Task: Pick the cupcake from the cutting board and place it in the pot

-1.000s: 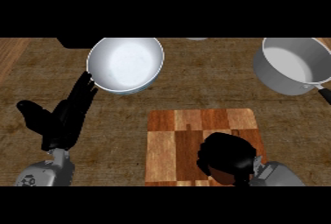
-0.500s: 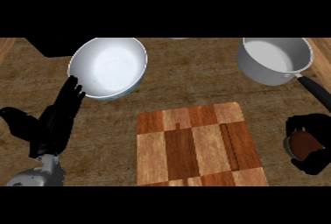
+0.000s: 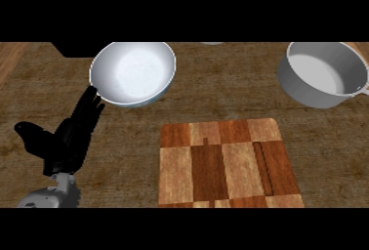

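While the brown counter (image 3: 216, 105) spans the whole view, a checkered wooden cutting board (image 3: 227, 166) lies at near centre-right, its top bare; the cupcake cannot be seen anywhere in view. At far right stands the grey pot (image 3: 324, 73), partly cut by the right edge. At far left-centre sits a white bowl-like pan (image 3: 133, 73) with a pale rim. At near left, the left hand (image 3: 65, 141) rests with fingers straight and spread, pointing far, tips just beside the pan's rim, holding nothing. No right hand appears in view
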